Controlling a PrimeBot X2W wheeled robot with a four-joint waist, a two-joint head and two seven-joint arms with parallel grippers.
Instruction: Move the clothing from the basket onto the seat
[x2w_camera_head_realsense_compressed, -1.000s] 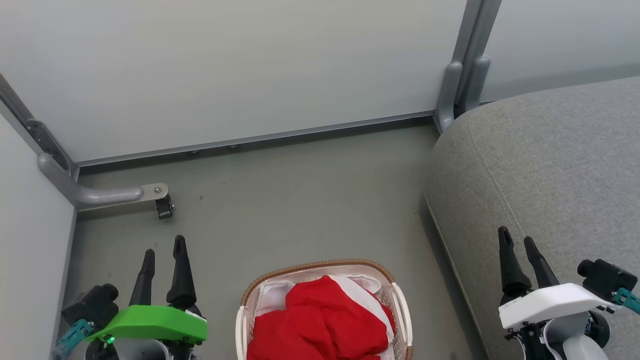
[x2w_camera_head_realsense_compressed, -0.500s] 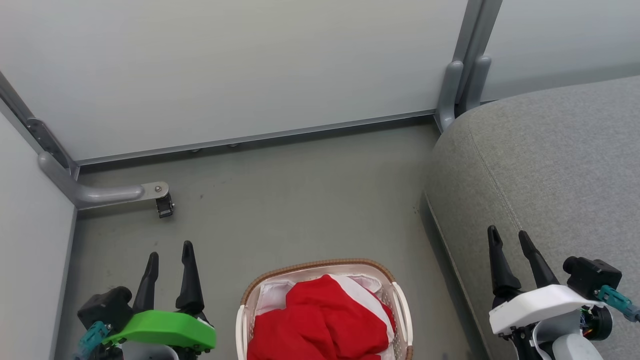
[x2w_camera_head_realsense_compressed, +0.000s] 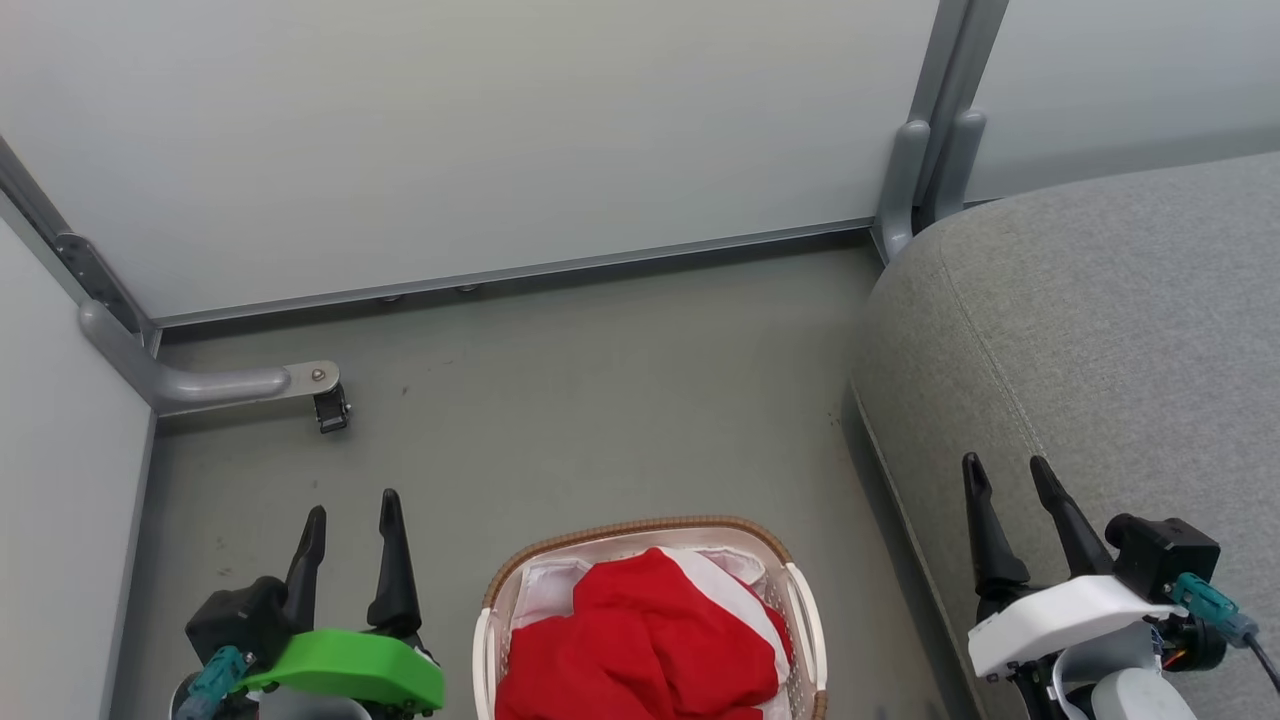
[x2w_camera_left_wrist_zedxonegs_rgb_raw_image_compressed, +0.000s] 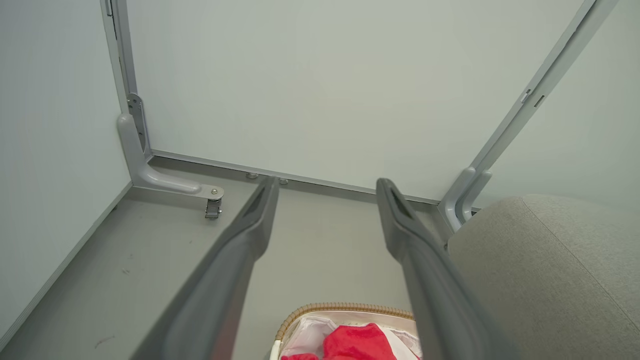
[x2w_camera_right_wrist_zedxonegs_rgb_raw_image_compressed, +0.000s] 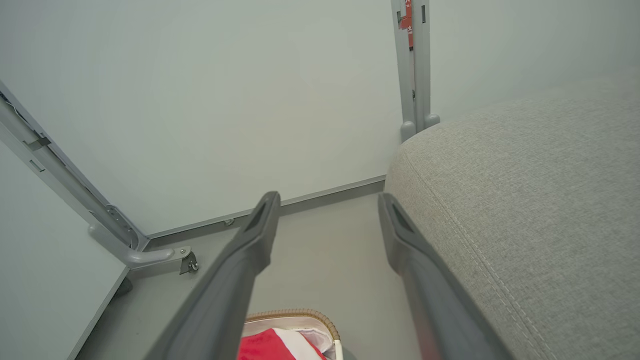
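Red clothing (x2w_camera_head_realsense_compressed: 640, 645) with a white stripe lies heaped in the white basket (x2w_camera_head_realsense_compressed: 655, 527) with a brown woven rim, on the floor at the bottom middle of the head view. The grey seat (x2w_camera_head_realsense_compressed: 1110, 320) fills the right side. My left gripper (x2w_camera_head_realsense_compressed: 353, 505) hangs open to the left of the basket, above the floor. Over the seat's front edge my right gripper (x2w_camera_head_realsense_compressed: 1005, 470) is open and holds nothing. The left wrist view shows the basket (x2w_camera_left_wrist_zedxonegs_rgb_raw_image_compressed: 345, 307), the clothing (x2w_camera_left_wrist_zedxonegs_rgb_raw_image_compressed: 360, 342) and the seat (x2w_camera_left_wrist_zedxonegs_rgb_raw_image_compressed: 550, 260). The right wrist view shows the basket (x2w_camera_right_wrist_zedxonegs_rgb_raw_image_compressed: 295, 315), the clothing (x2w_camera_right_wrist_zedxonegs_rgb_raw_image_compressed: 262, 347) and the seat (x2w_camera_right_wrist_zedxonegs_rgb_raw_image_compressed: 525, 190).
Pale partition walls (x2w_camera_head_realsense_compressed: 480, 130) close off the back and left. A grey metal foot with a caster (x2w_camera_head_realsense_compressed: 325, 405) sticks out at the left, and a grey post (x2w_camera_head_realsense_compressed: 925, 150) stands by the seat's far corner. Bare grey floor (x2w_camera_head_realsense_compressed: 600, 400) lies beyond the basket.
Both grippers have shifted inward toward the basket, the left to the right and the right to the left. Both stay open. The clothing and basket have not moved.
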